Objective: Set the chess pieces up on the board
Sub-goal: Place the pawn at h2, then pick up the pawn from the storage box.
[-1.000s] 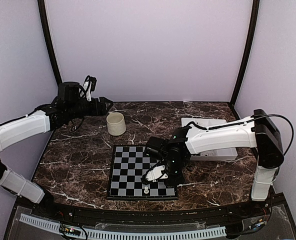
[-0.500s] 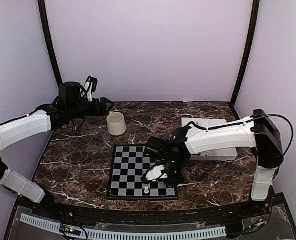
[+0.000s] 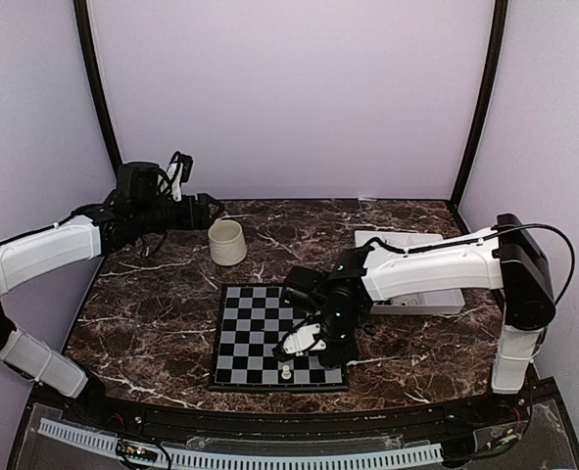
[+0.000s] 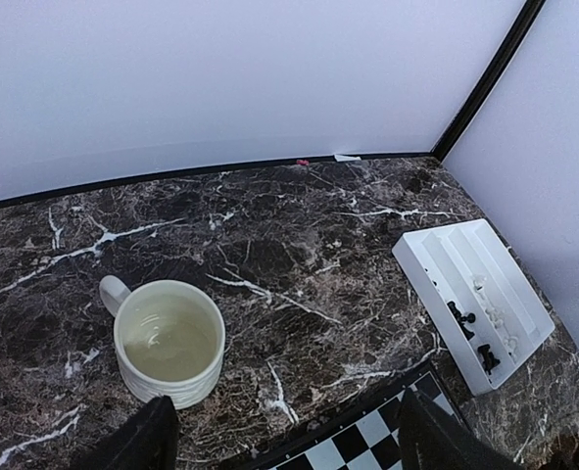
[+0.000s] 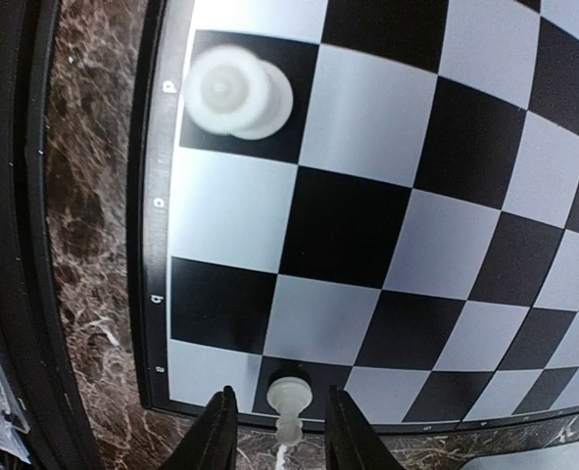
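Observation:
The board (image 3: 255,328) lies near the table's front. One white chess piece (image 3: 286,372) stands in its front row. In the right wrist view that piece (image 5: 232,91) sits on a black edge square. A second white piece (image 5: 291,397) stands on a black square of the board (image 5: 338,225), by the rim. My right gripper (image 5: 279,399) straddles it, open, with a gap on each side. My left gripper (image 4: 289,431) is open and empty, high over the table's back left (image 3: 211,208), beside the mug. More chess pieces (image 4: 462,316) lie in the tray.
A cream mug (image 3: 227,242) stands behind the board, and also shows in the left wrist view (image 4: 168,340). A white compartmented tray (image 3: 407,247) sits at the right, partly under my right arm. Purple walls close in the table.
The right gripper's fingers have parted slightly around the white piece at the board's edge. The left arm has shifted very little.

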